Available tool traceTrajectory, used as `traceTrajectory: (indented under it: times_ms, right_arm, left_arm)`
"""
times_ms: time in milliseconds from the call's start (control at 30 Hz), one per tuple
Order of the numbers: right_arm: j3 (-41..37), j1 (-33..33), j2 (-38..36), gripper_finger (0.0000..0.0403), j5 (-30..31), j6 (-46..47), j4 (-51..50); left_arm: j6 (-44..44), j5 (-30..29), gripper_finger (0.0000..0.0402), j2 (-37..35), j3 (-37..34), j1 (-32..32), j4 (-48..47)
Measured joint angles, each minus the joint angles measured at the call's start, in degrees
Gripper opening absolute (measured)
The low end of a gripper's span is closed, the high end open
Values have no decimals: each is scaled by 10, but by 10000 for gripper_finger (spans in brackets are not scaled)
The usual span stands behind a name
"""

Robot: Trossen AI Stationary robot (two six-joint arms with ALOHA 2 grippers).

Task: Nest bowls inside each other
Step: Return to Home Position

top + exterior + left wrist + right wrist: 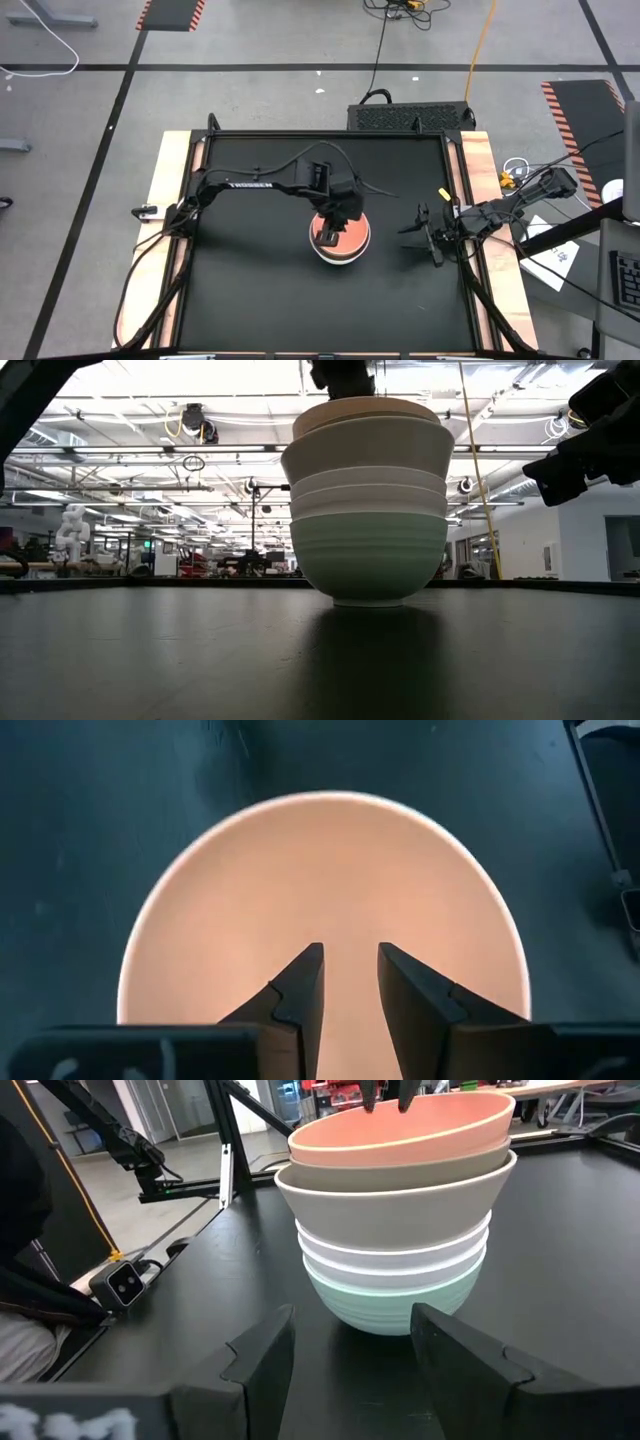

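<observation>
Several bowls stand nested in one stack [340, 240] at the table's middle. The mint green bowl [368, 555] is lowest, its foot on the black mat. Above it come two white bowls [395, 1260], two beige-grey ones [400, 1195] and the peach-orange one [320, 890] on top. My left gripper [350, 955] hangs open just above the peach bowl's hollow, fingers pointing down. My right gripper [350, 1330] is open and low over the mat, to the right of the stack and facing it.
The black mat [250, 290] spreads around the stack, inside a raised frame [200, 140]. Cables and a small device [125, 1285] lie beyond the table's edge. The right arm [510, 205] reaches in from the table's right edge.
</observation>
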Motion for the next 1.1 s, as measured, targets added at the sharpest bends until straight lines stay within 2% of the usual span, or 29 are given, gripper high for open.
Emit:
traceTrajectory:
  times_ms: [167, 267, 433, 533, 700, 933, 1100]
  right_arm:
    - [0, 0, 0, 192, 0, -3, 8]
    - [0, 0, 0, 192, 0, -6, 19]
    - [0, 0, -5, 192, 0, -17, 24]
    - [0, 0, -10, 192, -4, -19, 25]
    - [0, 5, -12, 192, -14, -26, 22]
    - [0, 17, -13, 192, -14, -27, 23]
    - [0, 19, -13, 192, -12, -27, 26]
  left_arm:
    - [26, -12, 97, -3, 2, -14, 52]
    - [42, -13, 97, -28, 3, -17, 88]
    - [50, -10, 97, -112, -1, -8, 114]
    - [49, -8, 97, -181, -50, -5, 138]
    - [38, -32, 97, -330, -254, -11, 251]
    - [-27, -137, 97, -586, -586, -13, 418]
    - [-87, -168, 97, -765, -783, -13, 502]
